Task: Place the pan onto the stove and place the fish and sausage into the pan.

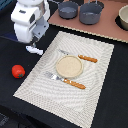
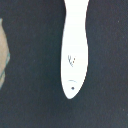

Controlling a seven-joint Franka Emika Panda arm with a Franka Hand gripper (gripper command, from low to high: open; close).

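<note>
The white fish (image 1: 34, 49) lies on the dark table at the exterior view's left, beside the striped placemat. My gripper (image 1: 34, 43) hangs straight above it, very close; its fingers are too dark and small to tell open from shut. In the wrist view the fish (image 2: 75, 50) fills the middle of the picture, and no fingers show there. The red sausage (image 1: 18, 71) lies on the table nearer the front. The blue-grey pan (image 1: 68, 9) stands on the pinkish-brown stove (image 1: 107, 27) at the back.
A larger grey pot (image 1: 91, 13) stands on the stove beside the pan. A pale bowl (image 1: 123, 17) is at the far right. The striped placemat (image 1: 95, 95) holds a tan plate (image 1: 68, 66), a knife (image 1: 82, 57) and a fork (image 1: 65, 80).
</note>
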